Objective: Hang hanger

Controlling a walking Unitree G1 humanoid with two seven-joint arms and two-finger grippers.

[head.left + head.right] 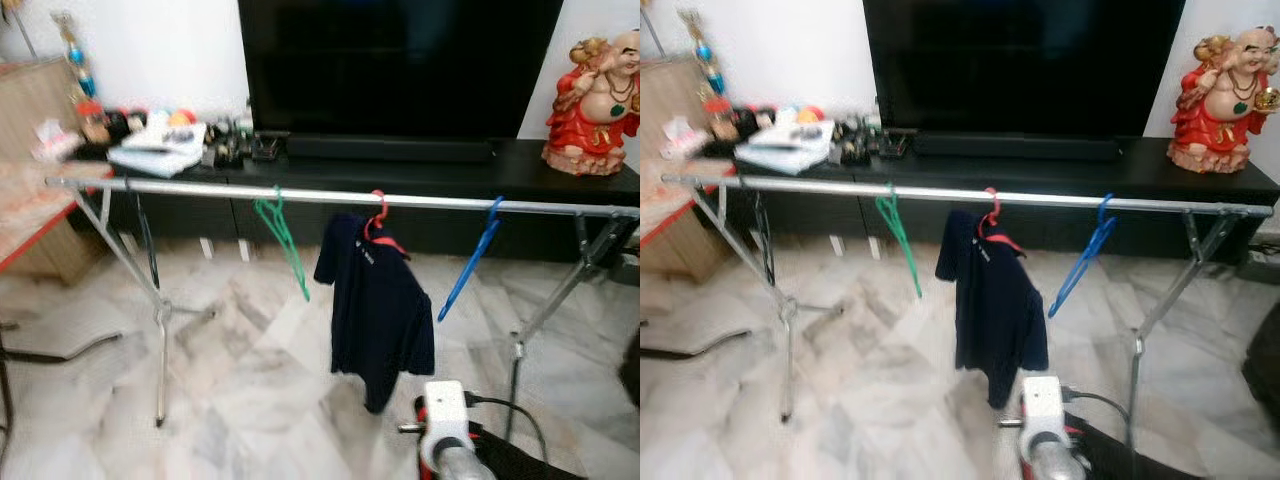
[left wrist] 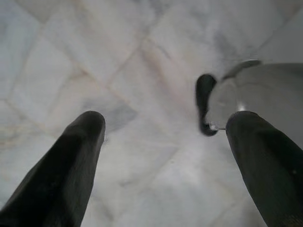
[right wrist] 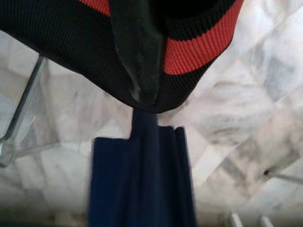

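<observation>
**Hangers on the rail, arms low**

A silver rail [image 1: 330, 195] runs across the middle of the frame on a folding stand. A green hanger [image 1: 283, 235] hangs left of centre, a red hanger [image 1: 380, 225] carries a navy shirt [image 1: 380, 305] at centre, and a blue hanger [image 1: 470, 262] hangs tilted to the right. The left gripper [image 2: 165, 137] points at the marble floor [image 2: 142, 56], fingers [image 2: 78, 156] spread wide. The right gripper [image 3: 139, 61] holds black-and-red ribbed cloth [image 3: 199, 47] in front of the shirt; its spread I cannot tell.

left gripper [image 2: 165, 156] hangs low pointing at the floor, its two black fingers [image 2: 71, 165] spread wide apart, right arm [image 1: 447, 430] is raised in front with its wrist up
</observation>
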